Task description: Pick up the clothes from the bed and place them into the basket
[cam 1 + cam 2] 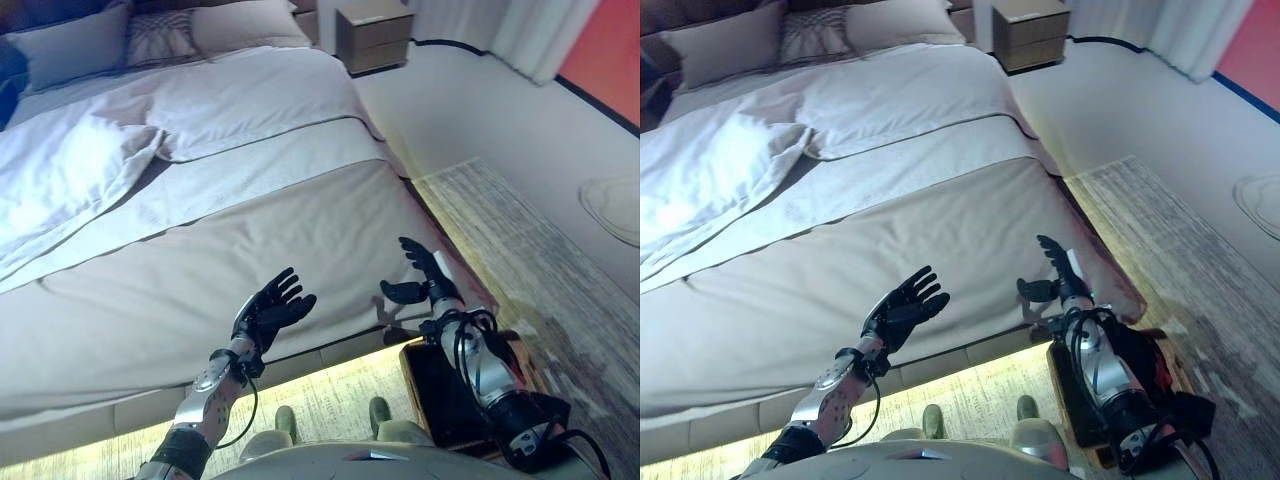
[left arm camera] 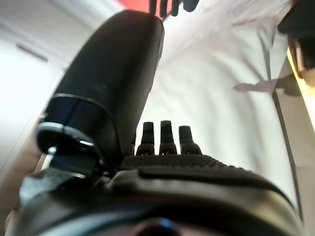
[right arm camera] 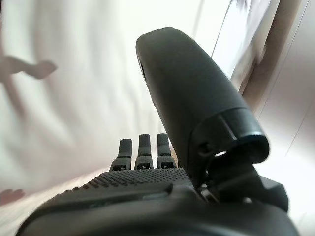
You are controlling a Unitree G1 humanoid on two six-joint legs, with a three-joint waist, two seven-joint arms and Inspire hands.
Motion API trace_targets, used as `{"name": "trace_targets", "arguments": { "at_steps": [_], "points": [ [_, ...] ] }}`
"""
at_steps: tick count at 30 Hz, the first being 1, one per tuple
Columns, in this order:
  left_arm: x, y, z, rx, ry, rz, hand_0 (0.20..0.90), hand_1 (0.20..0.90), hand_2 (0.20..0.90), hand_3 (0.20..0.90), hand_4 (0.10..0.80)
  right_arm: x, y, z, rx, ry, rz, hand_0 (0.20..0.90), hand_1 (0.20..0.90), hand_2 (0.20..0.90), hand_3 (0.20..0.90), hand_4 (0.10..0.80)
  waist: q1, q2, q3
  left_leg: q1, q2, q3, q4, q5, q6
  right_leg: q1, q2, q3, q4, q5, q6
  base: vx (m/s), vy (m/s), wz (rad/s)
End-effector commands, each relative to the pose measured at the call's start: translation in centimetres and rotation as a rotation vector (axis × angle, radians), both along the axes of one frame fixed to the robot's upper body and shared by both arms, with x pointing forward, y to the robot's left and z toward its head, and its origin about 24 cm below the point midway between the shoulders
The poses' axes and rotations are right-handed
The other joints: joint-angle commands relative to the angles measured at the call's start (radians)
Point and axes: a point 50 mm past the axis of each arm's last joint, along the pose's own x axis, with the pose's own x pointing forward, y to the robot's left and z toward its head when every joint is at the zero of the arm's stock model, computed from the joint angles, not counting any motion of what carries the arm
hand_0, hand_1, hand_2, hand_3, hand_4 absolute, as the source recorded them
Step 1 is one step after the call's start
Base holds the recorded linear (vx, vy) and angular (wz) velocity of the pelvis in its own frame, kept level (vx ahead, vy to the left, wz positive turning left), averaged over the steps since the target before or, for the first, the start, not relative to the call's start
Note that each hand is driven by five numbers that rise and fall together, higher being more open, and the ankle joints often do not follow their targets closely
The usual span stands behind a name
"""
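Observation:
My left hand [image 1: 270, 310] is open, fingers spread, raised over the near edge of the bed [image 1: 250, 250]. It holds nothing; its straight fingers [image 2: 167, 137] show in the left wrist view. My right hand [image 1: 420, 275] is open and empty too, held up over the bed's near right corner; its fingers [image 3: 140, 147] are straight. A dark basket with a brown rim [image 1: 432, 388] stands on the floor under my right arm. A dark blue thing [image 1: 8, 75] lies at the bed's far left edge; I cannot tell what it is.
A white duvet [image 1: 80, 170] is bunched at the bed's far left, with pillows [image 1: 160, 35] at the head. A wooden nightstand [image 1: 375, 35] stands beyond the bed. A pale rug [image 1: 520, 250] covers the floor on the right, with a white round thing [image 1: 615, 205] past it.

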Motion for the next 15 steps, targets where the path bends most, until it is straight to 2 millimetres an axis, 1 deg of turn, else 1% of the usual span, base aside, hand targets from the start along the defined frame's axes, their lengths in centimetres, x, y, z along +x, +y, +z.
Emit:
{"name": "trace_targets", "arguments": {
  "at_steps": [1,4,6,8,11,15],
  "points": [
    [2.4,1.0,2.7,0.031,-0.181,-0.002,0.900,0.900,0.900,0.900,0.800,2.0,1.4,4.6,0.010,-0.251,0.108,0.900,0.900,0.900,0.900,0.800,0.041,-0.060,-0.062,0.025,-0.013,-0.067,0.007,-0.113,0.011,0.015,-0.043,-0.020,0.027,-0.053,0.005,0.027,-0.007,0.35],
    [2.1,1.4,2.6,0.027,-0.174,-0.009,0.900,0.900,0.900,0.900,0.800,2.1,1.4,4.6,0.017,-0.252,0.097,0.900,0.900,0.900,0.900,0.800,0.066,-0.065,-0.061,0.021,-0.018,-0.090,0.007,-0.107,0.012,0.029,-0.047,-0.052,0.030,-0.060,0.004,0.032,-0.017,0.39],
    [1.5,1.7,2.3,0.031,-0.161,-0.012,0.900,0.900,0.900,0.900,0.800,2.1,1.6,4.6,0.033,-0.247,0.102,0.900,0.900,0.900,0.900,0.800,0.084,-0.072,-0.057,0.019,-0.020,-0.102,0.007,-0.101,0.012,0.041,-0.050,-0.076,0.029,-0.063,0.003,0.034,-0.026,0.48],
    [1.2,1.9,2.2,0.032,-0.159,-0.009,0.900,0.900,0.900,0.900,0.800,2.0,1.8,4.6,0.042,-0.244,0.108,0.900,0.900,0.900,0.900,0.800,0.092,-0.074,-0.055,0.018,-0.019,-0.103,0.007,-0.099,0.013,0.047,-0.052,-0.086,0.027,-0.062,0.004,0.021,-0.024,0.31],
    [1.1,2.2,2.2,0.032,-0.154,0.006,0.900,0.900,0.900,0.900,0.800,1.9,2.1,4.4,0.044,-0.233,0.113,0.900,0.900,0.900,0.900,0.800,0.098,-0.075,-0.055,0.018,-0.017,-0.102,0.007,-0.097,0.012,0.053,-0.054,-0.094,0.024,-0.062,0.005,0.019,-0.007,0.10],
    [1.0,2.4,2.1,0.041,-0.137,0.027,0.900,0.900,0.900,0.900,0.800,1.6,2.3,3.5,0.055,-0.192,0.117,0.900,0.900,0.900,0.900,0.800,0.100,-0.074,-0.058,0.020,-0.013,-0.094,0.007,-0.094,0.012,0.061,-0.054,-0.103,0.022,-0.061,0.006,0.016,-0.002,0.01]
  ]
}}
